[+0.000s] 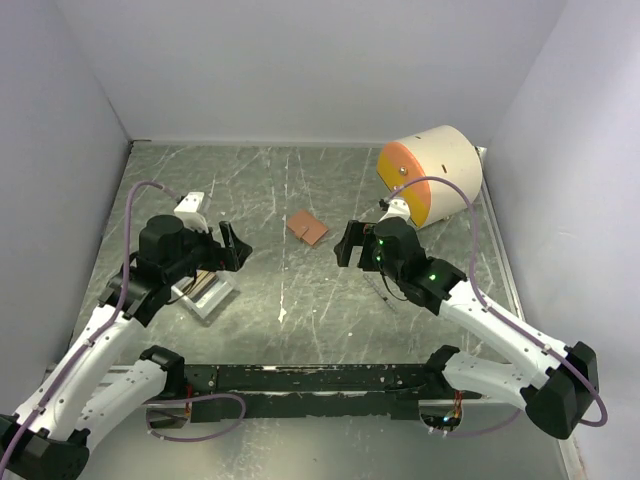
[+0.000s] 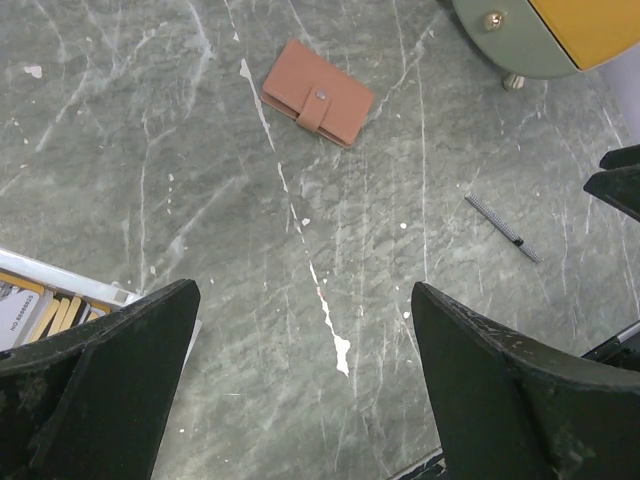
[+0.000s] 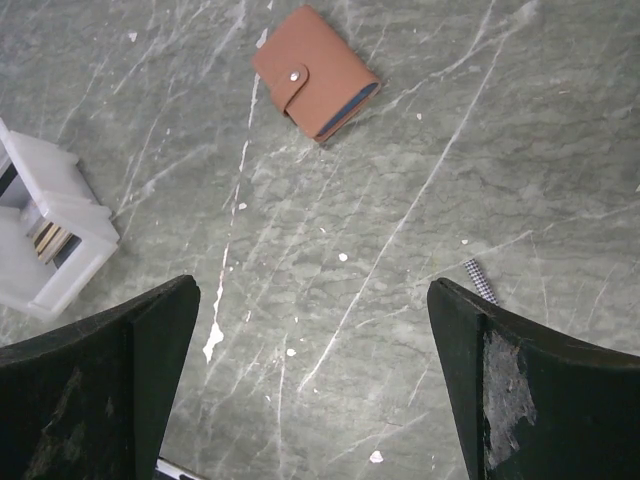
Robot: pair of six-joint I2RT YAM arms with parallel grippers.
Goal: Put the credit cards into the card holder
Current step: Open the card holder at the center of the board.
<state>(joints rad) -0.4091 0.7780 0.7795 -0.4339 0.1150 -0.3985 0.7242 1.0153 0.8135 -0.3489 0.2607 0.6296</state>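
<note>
The salmon card holder [image 1: 308, 228] lies closed on the marble table between the two arms; it also shows in the left wrist view [image 2: 317, 92] and the right wrist view [image 3: 315, 73], snap stud up, with dark card edges at its open side. The credit cards [image 2: 40, 312] stand on edge in a white tray [image 1: 205, 293] at the left. My left gripper [image 1: 233, 247] is open and empty beside the tray, above the table [image 2: 305, 300]. My right gripper [image 1: 348, 245] is open and empty right of the holder, above bare table [image 3: 312, 295].
A big cream cylinder with an orange face [image 1: 432, 174] lies at the back right. A thin grey pen-like stick [image 2: 503, 228] lies on the table right of centre, also in the right wrist view [image 3: 481, 282]. Grey walls enclose the table.
</note>
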